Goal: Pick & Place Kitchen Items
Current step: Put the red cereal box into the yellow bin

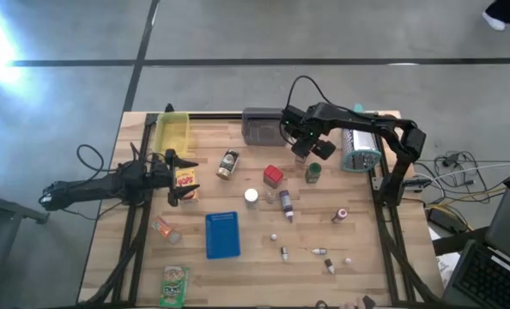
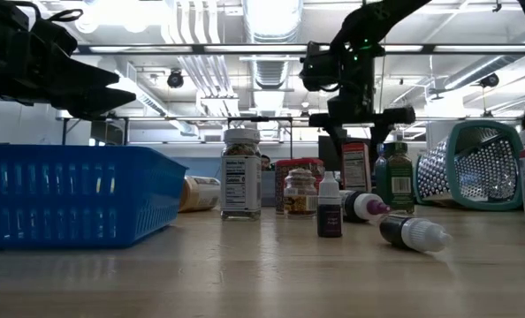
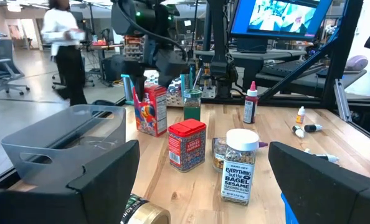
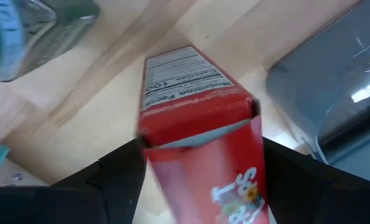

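You work on a table (image 1: 238, 266) of pale, matt planked wood. The red box (image 4: 203, 149) looks like glossy printed card, the blue tray (image 2: 68, 194) like ribbed plastic (faintly shiny). The seasoning jar (image 3: 240, 167) seems clear and glossy under a white plastic cap.

We're in a robotics lab, open-plan and industrial: bare ducts (image 2: 271, 35) and strip lights run across the ceiling, the floor (image 1: 238, 34) is polished concrete. A wooden worktop (image 1: 238, 266) sits in a metal frame, cables (image 1: 448, 163) trailing off one side. Beyond it, a big monitor (image 3: 278, 15), office chairs (image 3: 1, 68), and a person (image 3: 63, 43) walking past.
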Controlling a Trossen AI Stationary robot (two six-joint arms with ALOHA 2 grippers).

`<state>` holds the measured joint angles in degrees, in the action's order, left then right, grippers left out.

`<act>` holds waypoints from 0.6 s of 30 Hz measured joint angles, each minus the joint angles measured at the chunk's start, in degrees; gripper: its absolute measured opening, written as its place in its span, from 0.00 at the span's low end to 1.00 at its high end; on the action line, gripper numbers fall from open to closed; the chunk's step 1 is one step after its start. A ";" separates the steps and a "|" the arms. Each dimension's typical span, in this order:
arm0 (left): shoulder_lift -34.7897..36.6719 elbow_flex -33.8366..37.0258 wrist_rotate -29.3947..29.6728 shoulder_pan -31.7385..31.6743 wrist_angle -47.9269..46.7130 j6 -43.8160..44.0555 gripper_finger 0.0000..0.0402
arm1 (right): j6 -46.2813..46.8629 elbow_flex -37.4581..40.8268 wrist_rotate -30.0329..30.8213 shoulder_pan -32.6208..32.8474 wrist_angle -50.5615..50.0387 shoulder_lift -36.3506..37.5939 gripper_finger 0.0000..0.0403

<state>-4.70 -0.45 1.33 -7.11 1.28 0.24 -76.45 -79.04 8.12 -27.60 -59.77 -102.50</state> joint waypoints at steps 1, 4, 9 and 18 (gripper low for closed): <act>0.00 -0.02 0.01 0.00 0.00 0.01 0.90 | -0.01 0.32 0.00 -0.07 0.79 0.00 0.66; 0.00 -0.01 0.00 0.00 0.00 0.00 0.90 | -0.03 1.17 0.00 -0.17 1.69 0.00 0.63; -0.01 -0.01 0.01 0.04 0.00 0.01 0.90 | -0.06 2.47 0.01 -0.19 2.33 0.00 0.60; 0.00 -0.01 -0.01 0.03 0.00 0.01 0.90 | 0.16 4.70 0.00 -0.21 3.43 0.00 0.55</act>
<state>-4.70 -0.46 1.32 -7.09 1.28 0.25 -76.29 -74.35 8.12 -27.81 -56.34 -102.50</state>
